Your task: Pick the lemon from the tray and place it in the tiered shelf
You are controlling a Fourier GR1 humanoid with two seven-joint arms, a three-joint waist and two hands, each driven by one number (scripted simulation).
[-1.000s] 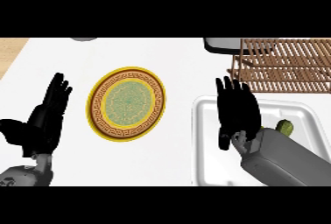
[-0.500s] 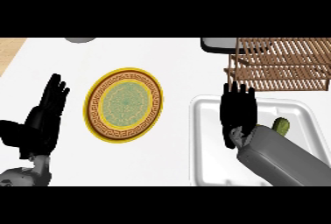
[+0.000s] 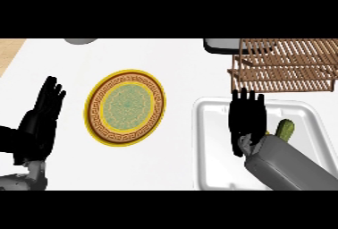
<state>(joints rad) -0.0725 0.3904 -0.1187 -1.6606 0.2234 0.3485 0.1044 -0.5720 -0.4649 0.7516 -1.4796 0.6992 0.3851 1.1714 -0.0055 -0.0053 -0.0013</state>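
A white bench [image 3: 171, 67] fills the frame. At lower right a white tray [image 3: 211, 147] sits on it, with the wooden tiered shelf [image 3: 284, 67] at upper right. A patterned plate [image 3: 125, 107] lies left of centre. The right hand [image 3: 247, 118] hovers over the tray, fingers straight, holding nothing. The left hand [image 3: 43, 118] rests open at the left edge. The greenish lemon [image 3: 286, 129] lies in the tray, ungrasped; picking and placing both remain.

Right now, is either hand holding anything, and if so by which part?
Nothing is held. The right hand hovers open over the white tray, beside the lemon; the left hand rests open at the left.
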